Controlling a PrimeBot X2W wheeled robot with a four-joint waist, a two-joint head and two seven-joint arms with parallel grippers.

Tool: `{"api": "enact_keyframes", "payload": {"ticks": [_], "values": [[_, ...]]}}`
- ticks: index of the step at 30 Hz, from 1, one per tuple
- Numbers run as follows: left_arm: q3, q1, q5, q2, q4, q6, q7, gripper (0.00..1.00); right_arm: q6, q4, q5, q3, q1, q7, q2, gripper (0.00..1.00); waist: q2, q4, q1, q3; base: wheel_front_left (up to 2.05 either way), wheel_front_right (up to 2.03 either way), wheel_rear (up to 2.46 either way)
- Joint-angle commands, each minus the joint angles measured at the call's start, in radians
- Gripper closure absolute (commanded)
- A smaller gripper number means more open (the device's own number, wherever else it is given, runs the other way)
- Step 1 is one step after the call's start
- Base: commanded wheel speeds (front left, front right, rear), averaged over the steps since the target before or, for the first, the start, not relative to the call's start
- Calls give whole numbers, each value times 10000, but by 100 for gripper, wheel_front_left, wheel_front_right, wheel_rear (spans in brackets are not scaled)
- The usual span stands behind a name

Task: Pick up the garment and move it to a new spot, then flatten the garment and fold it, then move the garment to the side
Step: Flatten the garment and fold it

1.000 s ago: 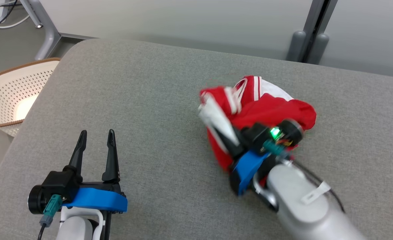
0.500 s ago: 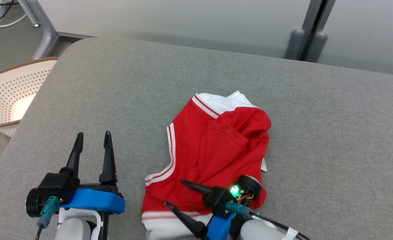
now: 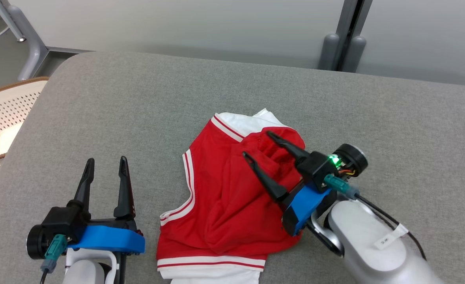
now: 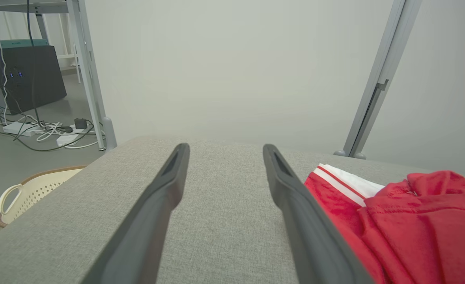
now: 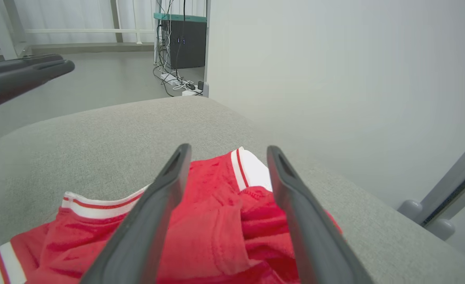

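I see the garment (image 3: pixel 216 197) lying on the grey pad (image 3: pixel 137 110), about in the middle from left to right and toward the near edge. It is red, with white bands that carry thin red stripes. It is not flat: the cloth is wrinkled, and its far right part is bunched into thick folds. One white band lies at the near end and another at the far end. My right gripper (image 3: pixel 258 144) is above this bunched part, pointing away and to the left. Its two fingers stand wide apart and no cloth is pinched between them. In the right wrist view the red folds lie under and between the fingers, but whether the tips touch the cloth I cannot tell. My left gripper (image 3: pixel 106 159) is to the left of the garment, over bare pad, near the cloth but apart from it. Its fingers are also spread apart and they hold nothing. A pale basket (image 3: pixel 3 114) with many small holes stands beside the pad at its left, lower than the pad's top.
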Motion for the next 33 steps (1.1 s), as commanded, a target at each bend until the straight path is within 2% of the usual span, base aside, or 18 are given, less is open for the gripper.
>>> {"api": "enact_keyframes", "payload": {"ticks": [1, 5, 13, 14, 15, 16, 22, 33], "values": [[35, 8, 55, -11, -40, -42, -23, 0, 1, 46, -90, -110, -98, 137, -87, 0, 0, 6, 1, 21, 0, 0, 0], [-54, -89, 43, -18, -32, -61, -23, 0, 1, 244, -58, -128, -52, 680, -247, 0, 0, 116, 1, 97, 0, 0, 0], [-180, -119, -63, -29, 16, -76, -23, 0, 0, 1021, 406, 517, 291, 1585, -271, 0, 0, 472, 1, 216, 0, 0, 0], [-204, -116, -71, -28, 24, -70, -23, 0, 1, 1084, 519, 600, 253, 1615, -266, 55, 0, 509, 1, 223, 0, 0, 0], [-223, -113, -90, -31, 30, -56, -23, 0, 0, 1144, 581, 651, 176, 1599, -278, 85, 0, 533, 1, 232, 0, 0, 0], [-240, -115, -99, -32, 30, -28, -25, 0, 0, 1202, 634, 674, 81, 1553, -314, 100, 0, 548, 1, 240, 0, 0, 0], [-233, 11, -202, -33, 25, 94, -23, 0, 0, 1376, 770, 91, -364, 792, -687, 100, 0, 361, 1, 172, 0, 0, 0], [-143, 23, -98, -32, 4, 69, -25, 0, 0, 1051, 556, -2247, -103, 182, -1696, 100, 0, -566, 1, 23, 0, 0, 0]]}}
